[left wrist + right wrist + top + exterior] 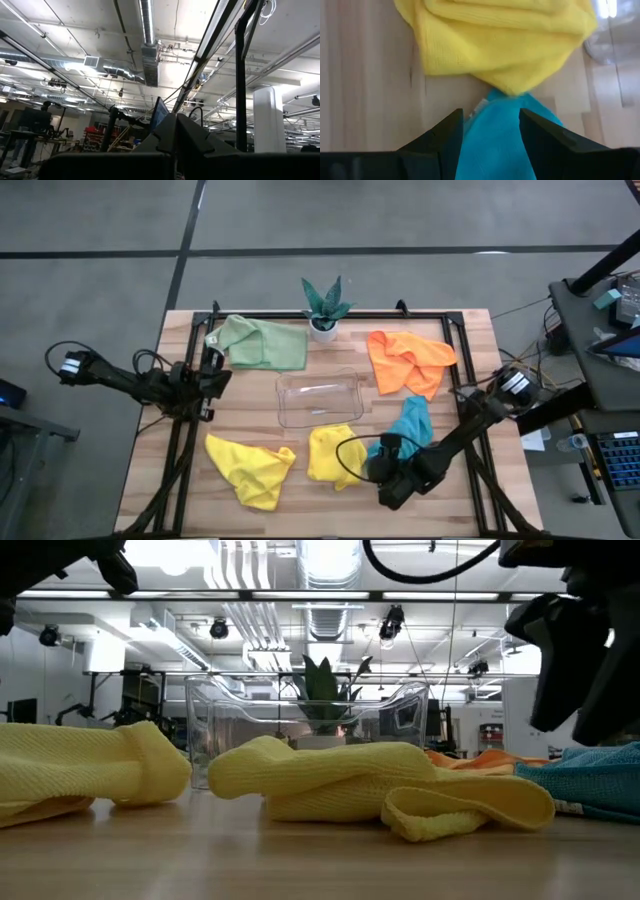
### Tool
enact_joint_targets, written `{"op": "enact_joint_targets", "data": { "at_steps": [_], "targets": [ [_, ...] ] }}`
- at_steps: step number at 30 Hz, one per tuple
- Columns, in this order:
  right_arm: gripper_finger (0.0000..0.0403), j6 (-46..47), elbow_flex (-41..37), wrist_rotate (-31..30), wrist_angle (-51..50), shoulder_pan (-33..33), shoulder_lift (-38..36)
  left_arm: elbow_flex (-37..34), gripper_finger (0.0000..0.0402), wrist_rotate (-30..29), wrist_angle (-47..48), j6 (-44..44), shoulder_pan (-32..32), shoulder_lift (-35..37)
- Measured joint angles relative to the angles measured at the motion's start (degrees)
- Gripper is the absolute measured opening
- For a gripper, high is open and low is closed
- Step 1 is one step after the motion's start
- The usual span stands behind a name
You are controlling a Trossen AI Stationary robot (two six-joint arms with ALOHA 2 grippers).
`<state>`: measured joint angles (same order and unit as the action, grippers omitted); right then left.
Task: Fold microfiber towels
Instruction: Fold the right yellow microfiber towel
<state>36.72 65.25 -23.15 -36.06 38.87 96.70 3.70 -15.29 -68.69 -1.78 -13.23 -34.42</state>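
Note:
Five microfiber towels lie crumpled on the wooden table: pale green (262,343) far left, orange (408,360) far right, teal (411,428) near right, and two yellow (250,470) (335,455) along the near side. My right gripper (491,112) is open, slanting down over the teal towel's near end (495,142), right where it meets the yellow towel (500,45). In the low view its fingers (585,730) hang just above the teal cloth (590,780). My left gripper (175,132) is shut at the table's left side (215,370), pointing up at the ceiling.
A clear plastic tray (320,398) stands at the table's middle, and a small potted plant (325,305) at the far edge. A black frame rail (330,315) runs along the far and side edges. Bare wood shows near the front edge (330,510).

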Motion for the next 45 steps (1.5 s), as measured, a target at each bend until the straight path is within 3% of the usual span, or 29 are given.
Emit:
{"op": "enact_joint_targets", "data": {
  "at_steps": [11, 29, 33, 39, 45],
  "targets": [
    [0.0185, -14.96, -2.43, -0.91, 18.25, -0.13, 2.67, 0.00, 0.0000, 0.00, 0.11, 0.02, 0.00, 0.07],
    [0.0181, -14.81, -7.70, 0.67, 34.06, -2.92, 5.90, -0.04, 0.0000, 0.02, 0.13, 0.02, 0.00, 0.18],
    [0.0146, -13.96, -7.98, 0.73, 33.89, -3.41, 5.89, -0.13, 0.0000, 0.02, 0.14, 0.02, 0.00, 0.44],
    [0.0029, -15.65, -8.04, 1.13, 33.76, -3.41, 5.46, -0.11, 0.0000, 0.02, 0.13, 0.02, 0.00, 0.35],
    [0.0009, -21.35, -8.06, -3.00, 28.17, -3.39, -2.91, 0.00, 0.0000, 0.02, 0.11, 0.04, 0.00, 0.31]
  ]
}}
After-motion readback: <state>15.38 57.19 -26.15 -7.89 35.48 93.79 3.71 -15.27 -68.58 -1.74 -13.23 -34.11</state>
